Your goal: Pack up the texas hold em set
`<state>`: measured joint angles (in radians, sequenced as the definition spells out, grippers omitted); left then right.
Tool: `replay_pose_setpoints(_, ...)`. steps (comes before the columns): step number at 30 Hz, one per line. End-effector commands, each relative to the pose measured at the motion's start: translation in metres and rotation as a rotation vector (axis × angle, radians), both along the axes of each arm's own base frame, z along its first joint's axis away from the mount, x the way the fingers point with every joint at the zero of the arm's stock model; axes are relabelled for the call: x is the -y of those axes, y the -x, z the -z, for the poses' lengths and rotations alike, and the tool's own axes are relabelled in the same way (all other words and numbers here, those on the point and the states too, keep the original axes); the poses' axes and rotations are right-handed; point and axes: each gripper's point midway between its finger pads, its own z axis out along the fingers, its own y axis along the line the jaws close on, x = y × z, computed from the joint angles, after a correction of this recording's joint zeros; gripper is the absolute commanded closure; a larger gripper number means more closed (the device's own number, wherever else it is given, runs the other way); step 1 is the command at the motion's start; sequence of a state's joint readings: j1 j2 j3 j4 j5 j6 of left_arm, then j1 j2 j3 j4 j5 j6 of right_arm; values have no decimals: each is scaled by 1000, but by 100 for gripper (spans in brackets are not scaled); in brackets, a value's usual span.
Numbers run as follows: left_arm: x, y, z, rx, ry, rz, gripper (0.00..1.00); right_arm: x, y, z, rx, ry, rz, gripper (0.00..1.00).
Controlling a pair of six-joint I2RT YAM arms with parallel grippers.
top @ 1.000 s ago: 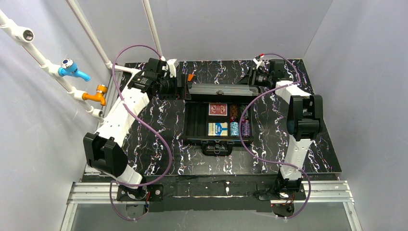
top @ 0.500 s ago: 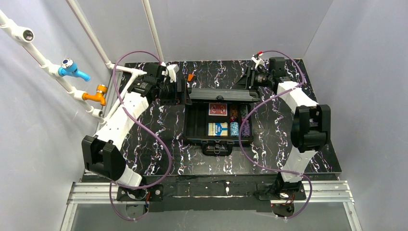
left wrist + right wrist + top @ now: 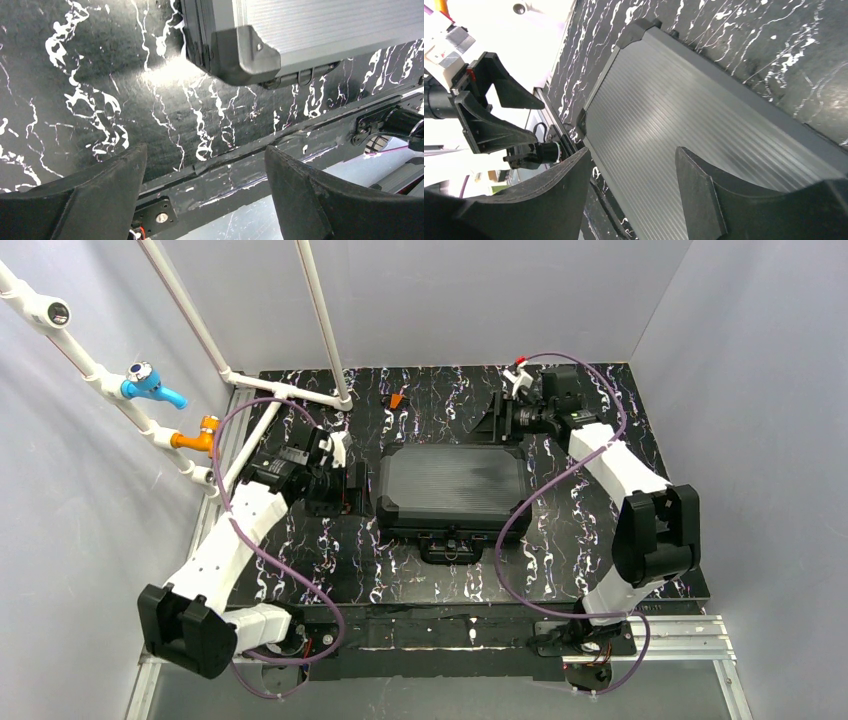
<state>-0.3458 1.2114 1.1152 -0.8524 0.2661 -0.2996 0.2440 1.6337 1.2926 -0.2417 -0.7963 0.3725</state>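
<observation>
Blk grey-ribbed case [image 3: 450, 483], blk/wht marbled table [image 3: 440, 390].

Robot lab cell, grey panel walls [image 3: 450, 300], aluminium rail frame [image 3: 680, 635], pipe-mounted taps [image 3: 150, 380]

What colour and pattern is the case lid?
Case lid: silver-grey, finely ribbed, black-edged; clearest in the right wrist view.

1. Case [image 3: 452, 485]: black, rectangular, lay flat near the middle of the worktop [image 3: 440, 390], long side running left-right.
2. Lid [image 3: 704, 130]: shut, ribbed grey panel facing up, black frame with corner caps.
3. Handle [image 3: 452, 548]: on the near long edge, folded flat.
</observation>
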Motion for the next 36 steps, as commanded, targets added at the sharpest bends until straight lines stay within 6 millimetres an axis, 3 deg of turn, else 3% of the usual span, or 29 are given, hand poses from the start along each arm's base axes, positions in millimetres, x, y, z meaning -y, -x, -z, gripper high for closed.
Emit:
replay_pose_setpoints(1, -12, 17, -1, -8, -29, -17, 14, -12, 20, -4, 11, 38, -13, 30)
replay_pose_setpoints(12, 12, 2, -28, 63, 76, 50, 16, -5, 59, 27, -21, 244, 40, 36)
replay_pose_setpoints(17, 26, -12, -25, 71, 47, 101, 18, 18, 73, 39, -66, 366, 212, 42)
replay_pose_setpoints(22, 41, -28, -22, 69, 32, 142, 19, 60, 97, 45, -85, 421, 470, 21)
replay_pose_setpoints(27, 53, -48, -22, 70, 15, 176, 19, 100, 117, 34, -53, 423, 665, 2)
replay_pose_setpoints(32, 69, -65, -12, 32, 4, 213, 20, 116, 134, 40, -88, 420, 741, 6)
replay_pose_setpoints(36, 85, -76, -2, 13, -14, 261, 21, 126, 146, 65, -142, 401, 813, 14)
